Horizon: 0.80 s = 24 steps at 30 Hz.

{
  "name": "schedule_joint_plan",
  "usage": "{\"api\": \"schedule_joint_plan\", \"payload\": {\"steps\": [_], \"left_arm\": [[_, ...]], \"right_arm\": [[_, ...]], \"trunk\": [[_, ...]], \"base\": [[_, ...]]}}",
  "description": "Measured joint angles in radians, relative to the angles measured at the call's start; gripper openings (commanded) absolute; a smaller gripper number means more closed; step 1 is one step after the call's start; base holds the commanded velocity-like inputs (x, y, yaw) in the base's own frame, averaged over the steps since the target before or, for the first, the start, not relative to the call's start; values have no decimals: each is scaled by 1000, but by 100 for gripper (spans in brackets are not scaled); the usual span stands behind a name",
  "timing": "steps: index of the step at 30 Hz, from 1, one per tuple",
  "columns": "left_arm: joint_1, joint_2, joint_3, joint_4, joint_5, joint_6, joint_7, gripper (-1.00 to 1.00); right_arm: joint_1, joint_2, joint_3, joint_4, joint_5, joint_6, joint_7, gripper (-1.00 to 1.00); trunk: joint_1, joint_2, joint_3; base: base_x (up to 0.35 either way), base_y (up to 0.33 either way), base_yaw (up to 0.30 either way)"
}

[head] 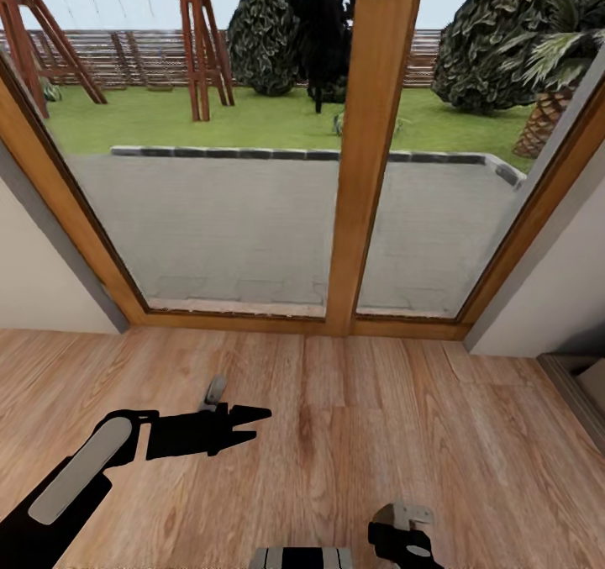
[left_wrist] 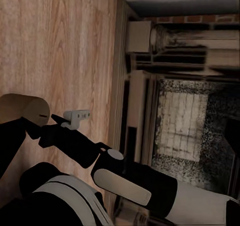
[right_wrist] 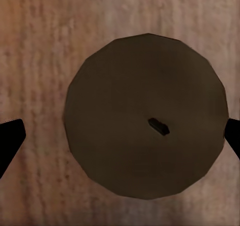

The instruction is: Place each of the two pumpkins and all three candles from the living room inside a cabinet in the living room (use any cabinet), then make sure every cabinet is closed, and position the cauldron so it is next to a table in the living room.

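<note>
Pale plank flooring (head: 353, 434) runs up to a timber-framed patio door (head: 370, 157) with lawn and shrubs beyond the glass, and you are parked facing it with both arms low over the boards. Your right gripper (right_wrist: 120, 141) points straight down, and directly beneath it sits what looks like one of the candles (right_wrist: 145, 116): a round brown top with a short dark wick just off its middle, standing on the floor. I judge that pose is chosen so a plain descent brings a finger down each side of it. Those fingertips (right_wrist: 10, 136) are spread wide, one on each flank of the candle with floor showing between tip and wax on the left side only, so nothing is touched or held yet. Your left gripper (head: 244, 426) reaches out level ahead of its forearm above bare floor, its two prongs parted by a modest gap and empty, probably kept aside so it stays out of the right arm's way. From the left wrist, a tan cylinder (left_wrist: 22, 110) lies just beyond the right arm's tip, likely that same candle.
</note>
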<state>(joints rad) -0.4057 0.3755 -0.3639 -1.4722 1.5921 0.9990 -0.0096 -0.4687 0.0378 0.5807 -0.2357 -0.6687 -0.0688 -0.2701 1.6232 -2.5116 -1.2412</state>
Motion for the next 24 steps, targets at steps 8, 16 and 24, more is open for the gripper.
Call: {"api": "schedule_joint_plan", "payload": {"steps": [8, 16, 24], "left_arm": [[24, 11, 1, -42, 1, 0, 0, 100], [26, 11, 0, -45, 1, 0, 0, 100], [26, 10, 0, -45, 1, 0, 0, 100]], "right_arm": [[0, -5, 0, 1, 0, -13, 0, 100], [0, -5, -1, 0, 0, -15, 0, 100], [0, -5, -3, 1, -3, -16, 0, 100]], "trunk": [[1, -1, -8], [1, -1, -8], [3, -1, -23]], "base": [[0, 0, 0], [0, 0, 0], [0, 0, 0]]}}
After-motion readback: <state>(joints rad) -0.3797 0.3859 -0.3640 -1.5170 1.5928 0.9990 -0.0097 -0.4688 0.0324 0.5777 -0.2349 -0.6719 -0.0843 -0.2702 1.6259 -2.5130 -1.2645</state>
